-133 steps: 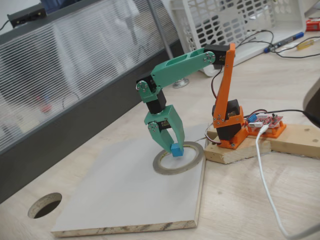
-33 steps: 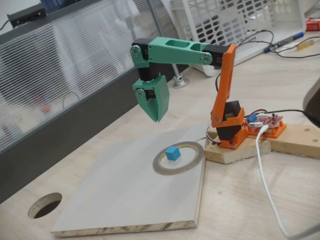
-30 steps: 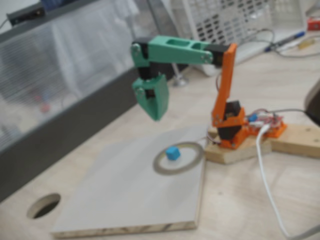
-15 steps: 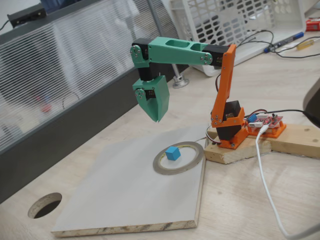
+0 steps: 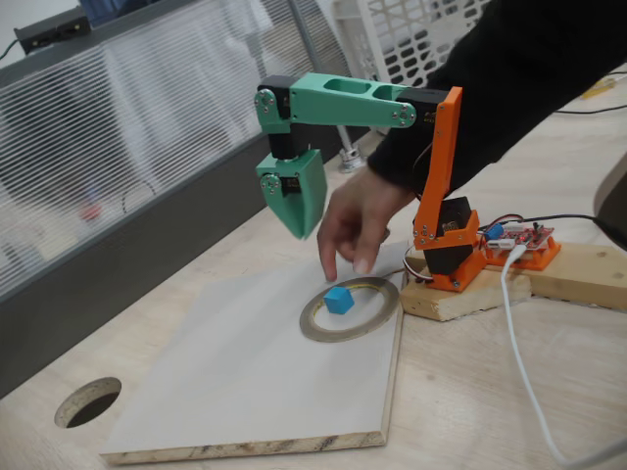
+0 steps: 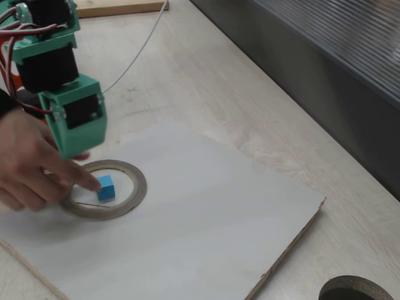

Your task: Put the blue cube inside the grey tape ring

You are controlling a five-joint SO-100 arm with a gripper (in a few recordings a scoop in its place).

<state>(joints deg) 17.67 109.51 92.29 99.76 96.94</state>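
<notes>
Blue cube (image 5: 339, 300) sits inside grey tape ring (image 5: 350, 309); hand (image 5: 358, 217) reaches it.

The blue cube (image 5: 339, 299) is sitting inside the grey tape ring (image 5: 350, 309), a bit off-centre toward the far-left part of the hole in a fixed view, flat on one face and turned corner-on. The ring is lying flat, thin, with a pale yellowish inner rim. A fingertip looks like it's touching the cube (image 6: 105, 187), though I can't really tell.
</notes>
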